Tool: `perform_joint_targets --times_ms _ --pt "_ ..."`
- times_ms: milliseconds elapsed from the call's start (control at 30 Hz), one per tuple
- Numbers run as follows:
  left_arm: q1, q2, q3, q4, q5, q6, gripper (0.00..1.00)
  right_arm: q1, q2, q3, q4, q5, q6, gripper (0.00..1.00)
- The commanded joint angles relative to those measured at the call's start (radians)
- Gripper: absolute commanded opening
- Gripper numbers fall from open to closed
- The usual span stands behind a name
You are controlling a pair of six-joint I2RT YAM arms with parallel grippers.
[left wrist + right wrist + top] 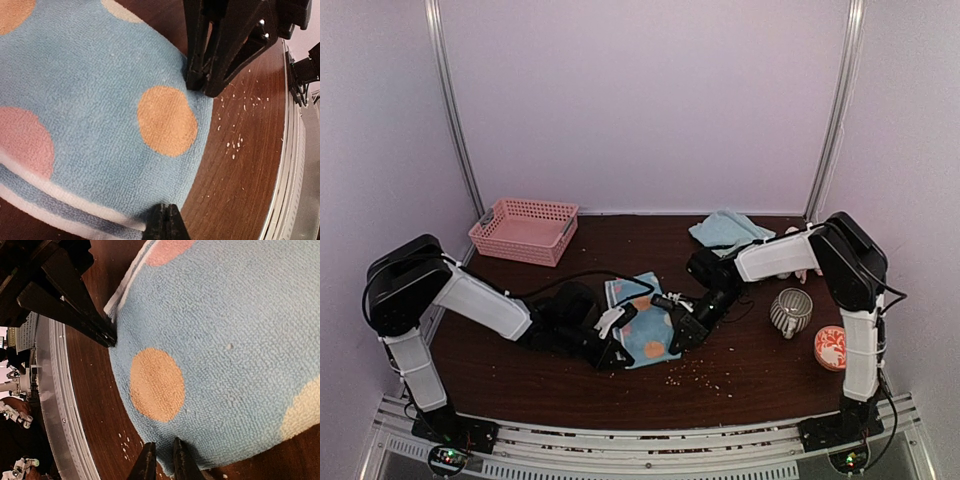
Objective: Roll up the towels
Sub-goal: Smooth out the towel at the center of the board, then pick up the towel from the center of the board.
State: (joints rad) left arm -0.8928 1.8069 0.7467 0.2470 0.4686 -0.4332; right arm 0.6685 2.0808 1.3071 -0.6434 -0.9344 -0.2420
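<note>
Since towel point(645, 322) is soft, light, limp, hold at hem: left claw point(165, 224) clamped on near-left hem, right claw point(164, 462) nipped on near-right edge; middle would bunch.

No writing, label, brand, number or sign can be read in any view; the towel point(642, 335), basket point(525, 230) and cup point(790, 312) show none.

Left arm point(480, 300) and right arm point(775, 257) both stretch low and inward, wrists tipped down, tips facing each other. Left gripper point(165, 222) is pinched fully closed, right gripper point(162, 460) squeezed to a sliver.
</note>
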Motion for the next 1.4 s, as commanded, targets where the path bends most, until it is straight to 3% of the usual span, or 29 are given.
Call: perform_joint_targets --times_ms 0,133,300,467,567,667,733,767,1100,1233,1367 --pt "-0.003 -0.045 0.015 -0.083 -0.08 0.049 0.0 0.013 -0.055 -0.015 -0.054 0.006 0.003 0.14" --pt "-0.003 -0.149 0.077 -0.169 -0.136 0.088 0.0 -0.042 -0.122 0.123 -0.151 -0.018 -0.037 0.18" --pt "0.011 -0.198 0.215 -0.264 -0.26 0.136 0.0 -0.122 -0.204 0.166 -0.177 0.016 -0.077 0.23" --pt "0.095 -0.015 0.438 -0.367 -0.318 0.114 0.0 -0.235 -0.354 0.143 -0.087 0.116 -0.063 0.25" --pt "0.115 0.114 0.573 -0.39 -0.307 0.111 0.0 -0.294 -0.481 0.077 0.085 0.212 -0.002 0.32" --pt "0.118 0.223 0.663 -0.378 -0.298 0.11 0.0 -0.333 -0.573 -0.047 0.268 0.291 0.077 0.57" --pt "0.118 0.296 0.72 -0.377 -0.291 0.108 0.0 -0.349 -0.579 -0.07 0.293 0.326 0.102 0.96" --pt "0.118 0.33 0.745 -0.372 -0.281 0.107 0.0 -0.357 -0.57 -0.071 0.283 0.325 0.114 1.0" --pt "0.118 0.481 0.809 -0.3 -0.158 0.062 0.0 -0.38 -0.529 -0.064 0.202 0.29 0.069 1.0" --pt "0.117 0.388 0.793 -0.32 -0.151 0.113 0.0 -0.38 -0.518 -0.006 0.129 0.319 0.042 1.0" --pt "0.115 0.161 0.652 -0.246 -0.204 0.216 0.18 -0.38 -0.61 -0.057 0.176 0.352 -0.012 1.0"
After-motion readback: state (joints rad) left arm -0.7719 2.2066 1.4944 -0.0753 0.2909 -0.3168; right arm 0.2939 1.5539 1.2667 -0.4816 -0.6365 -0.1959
